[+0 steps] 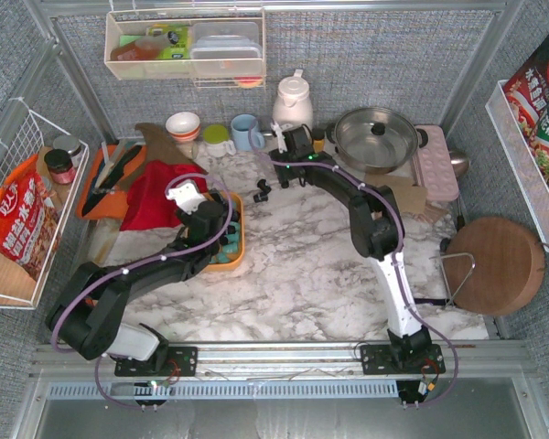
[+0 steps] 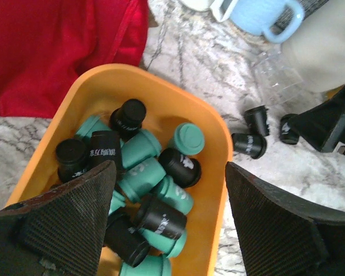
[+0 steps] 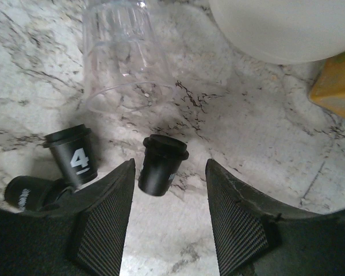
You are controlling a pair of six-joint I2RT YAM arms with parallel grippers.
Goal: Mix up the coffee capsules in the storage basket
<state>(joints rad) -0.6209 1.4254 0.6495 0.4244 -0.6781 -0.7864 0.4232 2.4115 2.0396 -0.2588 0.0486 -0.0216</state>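
Top view mostly hides the storage basket (image 1: 239, 229) under the left arm, but the left wrist cam shows the left claw (image 2: 171, 169) spread wide over black and teal coffee capsules (image 2: 139, 172) piled inside. Right wrist cam: right claw (image 3: 169, 167) apart around a loose black capsule (image 3: 161, 164) on the desk (image 3: 264, 132), not pinching it.

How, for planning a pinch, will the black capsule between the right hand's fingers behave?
The small glossy black plastic capsule has a round, tapered body, so an off-centre push would probably tip or roll it across the smooth marble tabletop. It looks light, and its shiny wall may slip.
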